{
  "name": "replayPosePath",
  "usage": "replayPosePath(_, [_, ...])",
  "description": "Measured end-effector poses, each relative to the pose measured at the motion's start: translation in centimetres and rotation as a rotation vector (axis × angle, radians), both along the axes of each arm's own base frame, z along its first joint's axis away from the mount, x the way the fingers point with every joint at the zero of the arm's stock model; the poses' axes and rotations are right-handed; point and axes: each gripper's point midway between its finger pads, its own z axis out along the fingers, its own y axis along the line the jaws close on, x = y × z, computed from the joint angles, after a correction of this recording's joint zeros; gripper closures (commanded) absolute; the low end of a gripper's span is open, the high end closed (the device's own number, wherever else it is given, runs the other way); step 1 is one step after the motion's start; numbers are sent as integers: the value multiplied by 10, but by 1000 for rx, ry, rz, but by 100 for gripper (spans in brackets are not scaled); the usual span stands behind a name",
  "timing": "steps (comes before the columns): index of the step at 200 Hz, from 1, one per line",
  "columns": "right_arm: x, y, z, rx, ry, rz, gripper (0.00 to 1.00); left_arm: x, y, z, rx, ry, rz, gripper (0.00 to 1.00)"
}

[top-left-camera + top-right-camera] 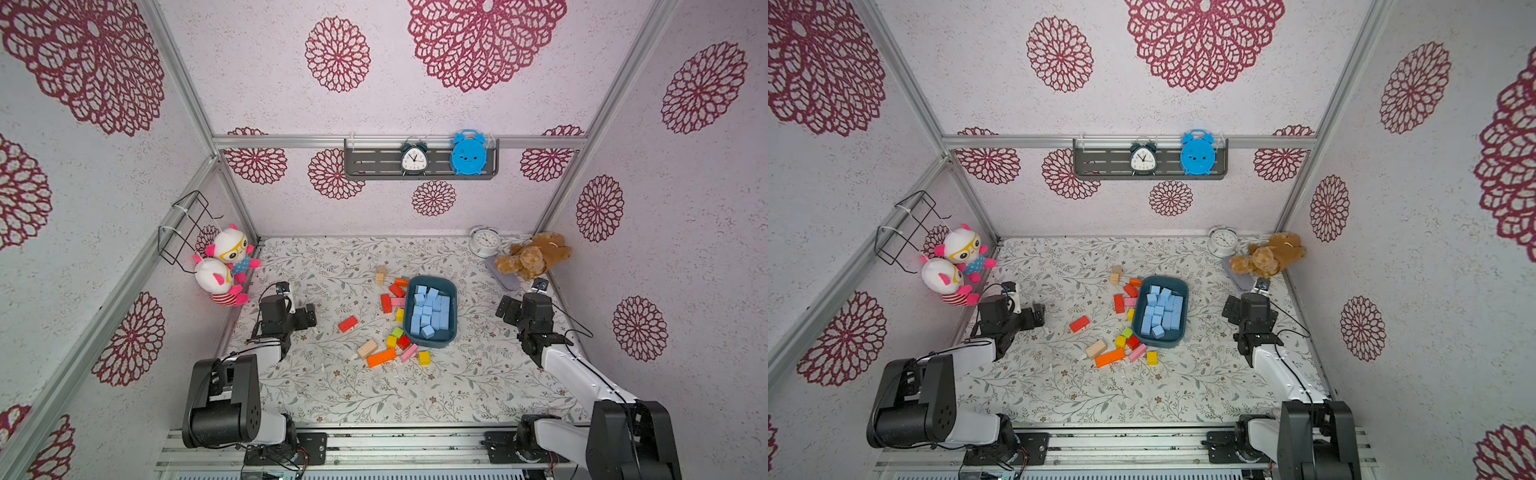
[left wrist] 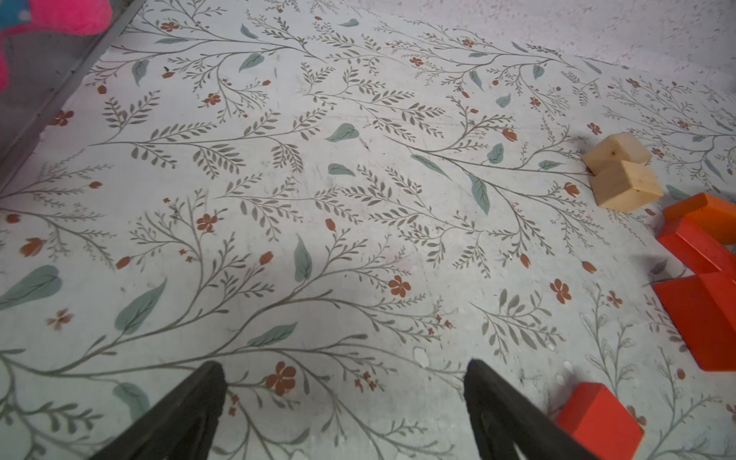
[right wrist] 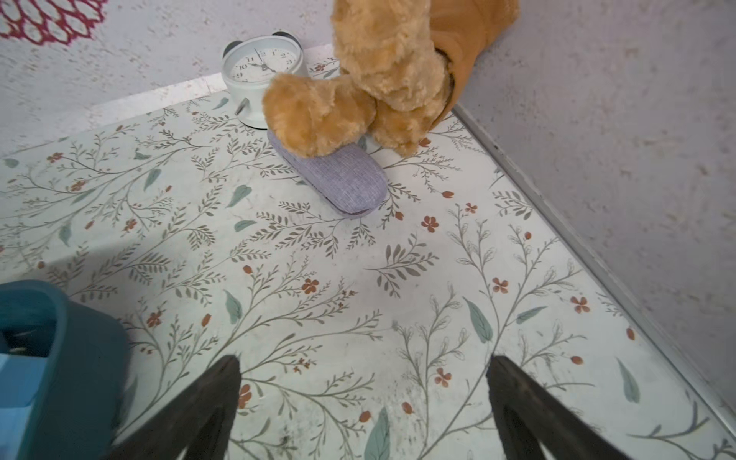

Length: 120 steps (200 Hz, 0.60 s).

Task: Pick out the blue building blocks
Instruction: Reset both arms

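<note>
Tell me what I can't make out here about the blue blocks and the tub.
Matte light sky-blue building blocks: exact count, both top views; the heap covers the lower ones.
Dark teal rounded tub: right wrist view, cut by the frame edge; its wall hides most contents.
Red rectangular blocks: left wrist view, cut by the edge.

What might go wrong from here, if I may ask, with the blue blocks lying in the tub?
The blue building blocks are heaped in the tub; a knock might spill the top ones. The open right gripper faces the slipper and teddy bear; moving forward, it might hit them. A red block lies close beside the open left gripper, which could nudge it.
</note>
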Motion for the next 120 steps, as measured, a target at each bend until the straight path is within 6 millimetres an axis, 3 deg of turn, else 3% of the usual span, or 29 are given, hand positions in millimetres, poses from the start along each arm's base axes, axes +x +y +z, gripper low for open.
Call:
replayPosePath(20, [-1, -6, -7, -51, -33, 16, 1, 10, -3, 19, 35, -88, 11, 3])
replayPosePath(47, [2, -8, -17, -101, -73, 39, 1, 19, 11, 45, 64, -190, 80, 3])
replayPosePath(90, [19, -4, -35, -100, -123, 90, 1, 17, 43, 48, 36, -198, 190, 3])
replayPosePath(120, [19, 3, -49, -102, -158, 130, 1, 18, 42, 52, 39, -219, 210, 3])
